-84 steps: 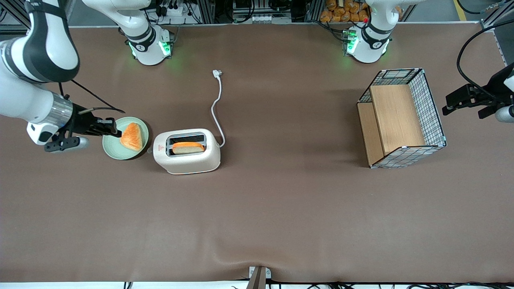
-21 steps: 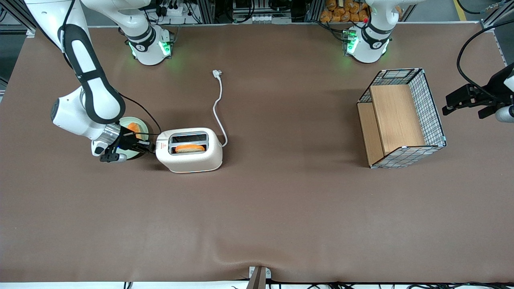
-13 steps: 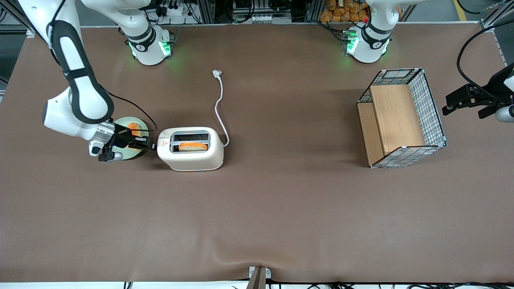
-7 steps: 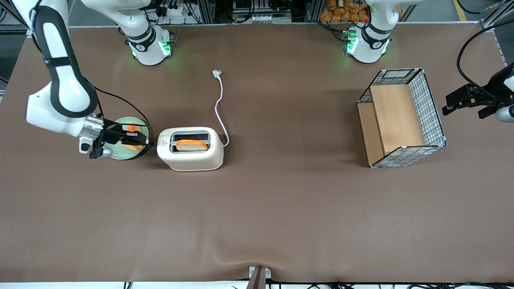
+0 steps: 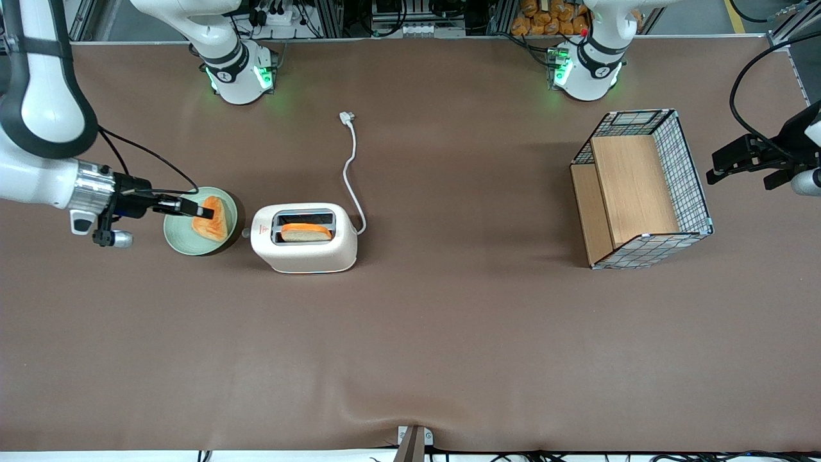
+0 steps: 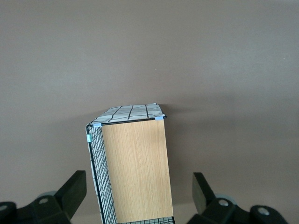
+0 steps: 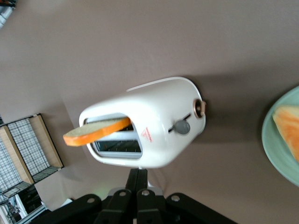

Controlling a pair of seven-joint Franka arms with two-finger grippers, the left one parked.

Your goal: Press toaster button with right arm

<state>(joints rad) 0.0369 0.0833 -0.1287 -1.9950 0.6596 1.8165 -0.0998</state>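
Toaster: cream-white, 2 slots, 1 bread slice standing in the slot nearer the front camera. Toaster button: grey knob on the narrow end facing the green plate. Gripper: fingers pressed together, holding nothing, above the plate and its toast piece, apart from the toaster. Wire basket: toward the parked arm's end.

We see a wide table covered in brown matte cloth, evenly lit, with metal framing and tangled black cables along its upper edge.
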